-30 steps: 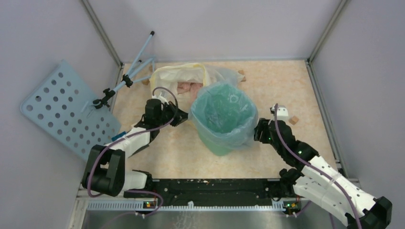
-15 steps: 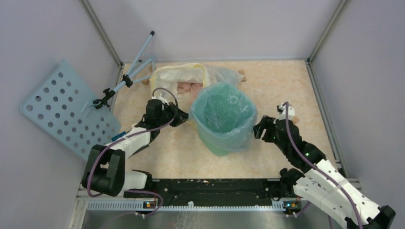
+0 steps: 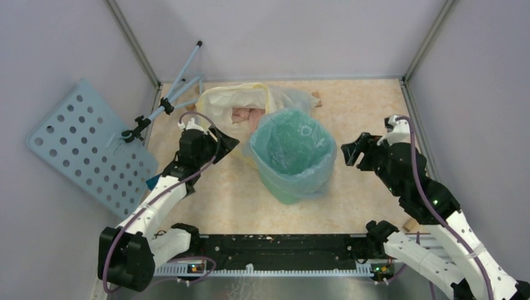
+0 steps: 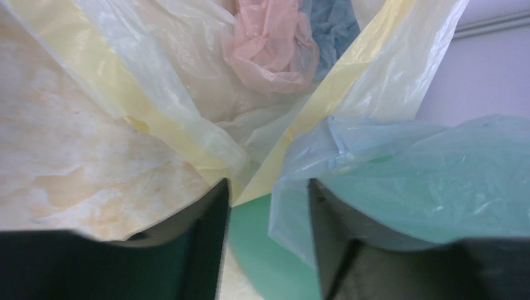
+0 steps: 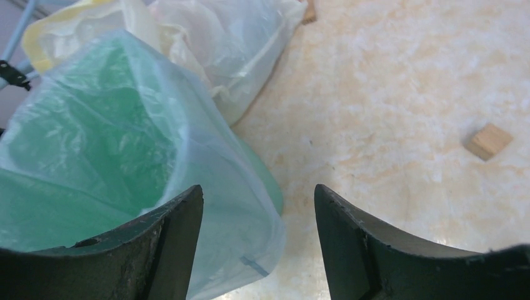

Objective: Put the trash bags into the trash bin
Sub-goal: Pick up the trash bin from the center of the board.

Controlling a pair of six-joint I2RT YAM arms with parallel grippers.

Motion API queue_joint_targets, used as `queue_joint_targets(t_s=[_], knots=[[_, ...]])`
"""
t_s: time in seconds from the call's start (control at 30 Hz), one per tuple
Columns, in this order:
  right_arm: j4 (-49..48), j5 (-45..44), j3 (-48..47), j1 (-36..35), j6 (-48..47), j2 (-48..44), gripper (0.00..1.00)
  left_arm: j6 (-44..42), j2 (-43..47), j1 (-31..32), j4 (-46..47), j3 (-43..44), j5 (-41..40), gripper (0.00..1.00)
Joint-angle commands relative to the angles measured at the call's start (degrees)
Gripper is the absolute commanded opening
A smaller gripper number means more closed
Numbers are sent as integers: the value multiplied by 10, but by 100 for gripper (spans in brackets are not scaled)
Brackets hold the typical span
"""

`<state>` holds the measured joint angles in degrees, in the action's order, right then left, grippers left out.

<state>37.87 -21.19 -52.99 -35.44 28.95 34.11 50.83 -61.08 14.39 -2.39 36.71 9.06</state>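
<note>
The mint-green trash bin (image 3: 286, 187) stands mid-table, and the pale-blue trash bag (image 3: 292, 147) lines it, with its edge folded over the rim. My left gripper (image 3: 227, 142) is open just left of the bin. In the left wrist view the bag's loose edge (image 4: 300, 206) hangs by the right finger, and nothing is pinched in the left gripper (image 4: 267, 187). My right gripper (image 3: 351, 150) is open to the right of the bin and apart from it. The right wrist view shows the bag (image 5: 125, 125) beyond the empty right gripper (image 5: 257, 190).
A whitish bag with a yellow rim (image 3: 244, 103) lies behind the bin, with pink and blue crumpled plastic (image 4: 269, 44) inside it. A pale-blue perforated board (image 3: 81, 147) and a blue stand (image 3: 172, 94) sit at the left. A small wooden block (image 5: 487, 140) lies on the table right of the bin.
My left gripper has opened, let go of the bag's edge and backed off to the left. My right arm has drawn away from the bin to the right and upward, still open.
</note>
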Motion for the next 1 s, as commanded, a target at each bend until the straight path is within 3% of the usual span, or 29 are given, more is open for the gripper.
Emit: queue_joint_targets(t_s=[0.0, 0.1, 0.3, 0.57, 0.97], knots=[[5, 90, -69, 2, -96, 58, 65, -36, 38, -2, -57, 28, -48, 74], [10, 117, -105, 2, -141, 113, 64, -55, 59, -2, -62, 33, -24, 80], [31, 108, -191, 2, -189, 252, 64, -94, 88, -2, -77, 40, 29, 80], [33, 123, -267, 6, -236, 374, 63, -133, 127, -2, -125, 42, 2, 80], [63, 165, -315, 16, -276, 471, 50, -171, 152, -2, -157, 57, -18, 80]])
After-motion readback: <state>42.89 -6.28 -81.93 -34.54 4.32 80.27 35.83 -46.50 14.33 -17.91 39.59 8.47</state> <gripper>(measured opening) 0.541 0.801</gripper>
